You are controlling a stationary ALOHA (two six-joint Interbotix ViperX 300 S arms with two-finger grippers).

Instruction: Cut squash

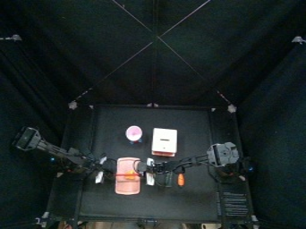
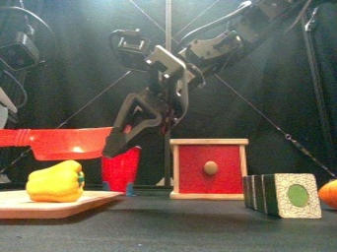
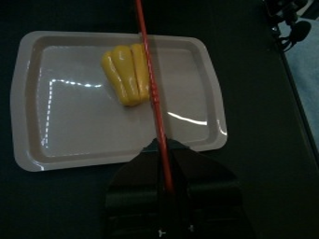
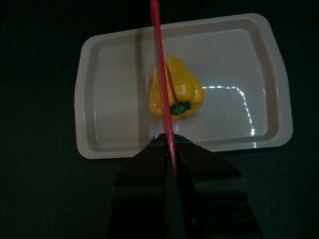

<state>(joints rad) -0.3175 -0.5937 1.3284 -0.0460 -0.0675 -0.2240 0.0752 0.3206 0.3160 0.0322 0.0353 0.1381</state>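
The yellow squash lies on a white tray at the front left of the table. In the left wrist view it sits in the tray. My left gripper is shut on a thin red knife that runs over the squash. In the right wrist view my right gripper is shut on the same red blade, which lines up over the squash. From the front, one red knife hangs level above the squash. The blade reaches to the right gripper.
A red wooden box with a knob stands behind the tray to the right. A block with a green disc and an orange object sit at the front right. A pink object lies further back.
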